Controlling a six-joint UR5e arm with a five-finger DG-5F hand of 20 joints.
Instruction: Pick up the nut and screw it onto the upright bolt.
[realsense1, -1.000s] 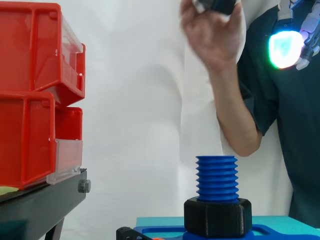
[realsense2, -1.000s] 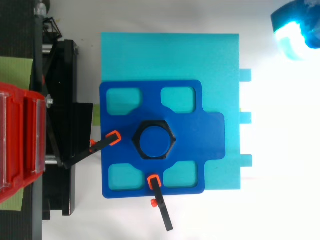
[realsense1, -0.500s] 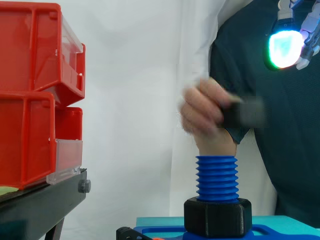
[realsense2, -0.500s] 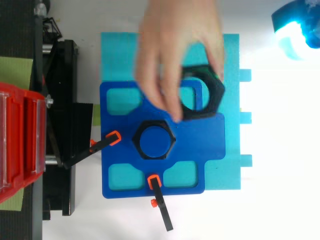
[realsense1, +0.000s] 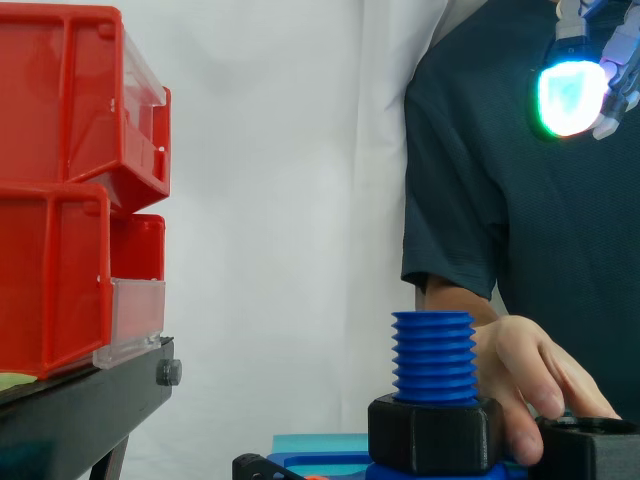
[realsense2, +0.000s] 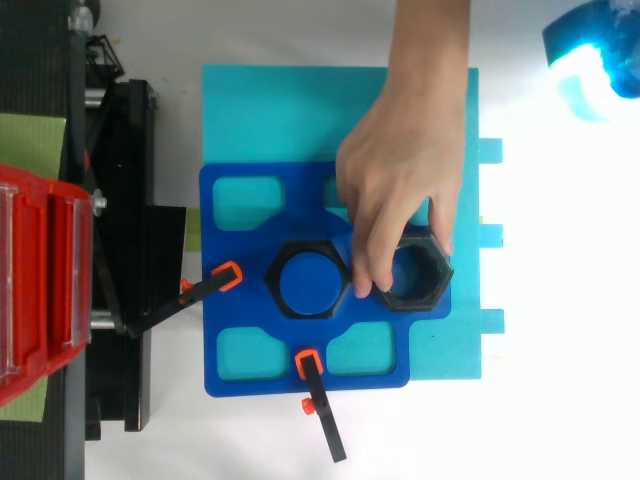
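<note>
nut (realsense2: 415, 273): stiff, probably light; person's hand (realsense2: 405, 180) on it, at base (realsense2: 300, 185) right edge
hold: opposite outer flats
hand (realsense1: 570, 95): state cannot be told

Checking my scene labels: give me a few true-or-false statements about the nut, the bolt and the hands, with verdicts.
1. A person's hand rests on the loose nut. True.
2. The loose nut is threaded onto the bolt. False: it lies on the blue plate, beside the bolt.
3. The robot hand touches the loose nut. False: it is high above, well apart from it.
4. In the side view the red bins stand left of the bolt. True.
</note>
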